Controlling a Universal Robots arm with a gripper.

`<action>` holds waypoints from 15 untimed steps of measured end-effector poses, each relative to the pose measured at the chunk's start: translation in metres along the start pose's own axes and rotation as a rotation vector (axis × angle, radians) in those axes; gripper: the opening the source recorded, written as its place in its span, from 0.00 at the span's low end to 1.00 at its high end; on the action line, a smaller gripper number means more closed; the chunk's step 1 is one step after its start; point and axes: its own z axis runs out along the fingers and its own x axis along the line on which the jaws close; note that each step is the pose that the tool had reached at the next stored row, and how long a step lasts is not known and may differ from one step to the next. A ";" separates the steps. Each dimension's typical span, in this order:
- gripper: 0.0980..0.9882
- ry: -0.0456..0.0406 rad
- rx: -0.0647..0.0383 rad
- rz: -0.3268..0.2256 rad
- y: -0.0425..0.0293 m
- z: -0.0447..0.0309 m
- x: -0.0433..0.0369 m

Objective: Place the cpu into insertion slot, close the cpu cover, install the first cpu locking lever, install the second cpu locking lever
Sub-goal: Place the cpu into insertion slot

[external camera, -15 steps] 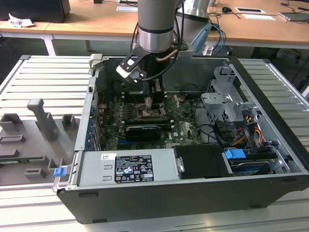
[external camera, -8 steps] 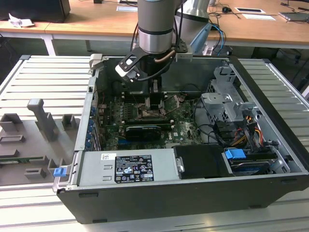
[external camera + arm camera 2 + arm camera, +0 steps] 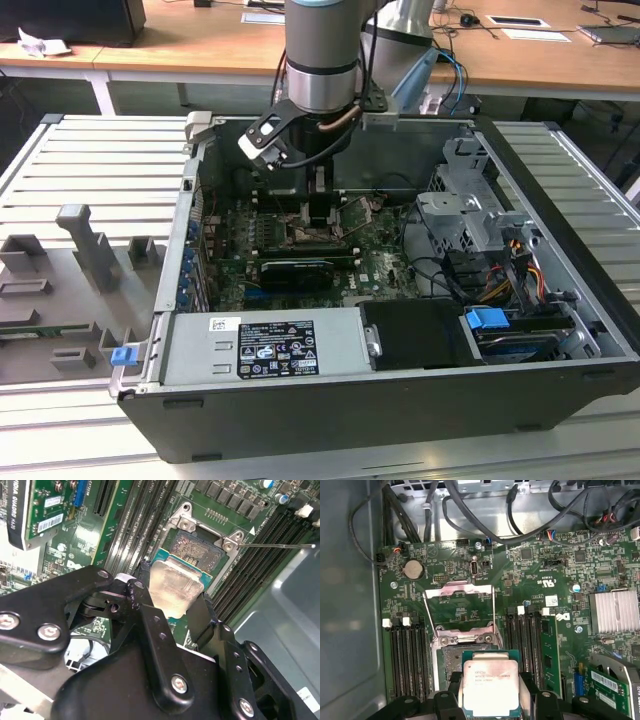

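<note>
Both wrist views show my gripper [image 3: 172, 590] shut on the cpu [image 3: 175, 586], a pale silvery square chip on a green-edged base, pinched at two opposite edges by the black fingers [image 3: 145, 580]. The cpu [image 3: 490, 687] hangs level just above the insertion slot [image 3: 451, 656], overlapping its near part, and the dark socket bed [image 3: 197, 547] shows beyond it. The cpu cover [image 3: 458, 587] is swung open and lies back on the board past the slot. A thin locking lever [image 3: 275, 545] sticks out sideways from the frame. In the exterior view the gripper [image 3: 318, 215] reaches down into the open case.
Long black memory slots [image 3: 407, 660] flank the socket on both sides. A graphics card [image 3: 292, 272] lies nearer the exterior view's front, cables [image 3: 470, 515] run along the far case wall, and a drive cage [image 3: 470, 215] and power supply [image 3: 265, 345] fill the case's other parts.
</note>
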 end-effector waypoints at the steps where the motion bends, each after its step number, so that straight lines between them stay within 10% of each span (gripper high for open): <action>1: 0.49 -0.0006 0.000 0.000 -0.0001 0.0003 0.0011; 15: 0.49 -0.0049 0.000 -0.075 -0.0034 0.0186 0.0131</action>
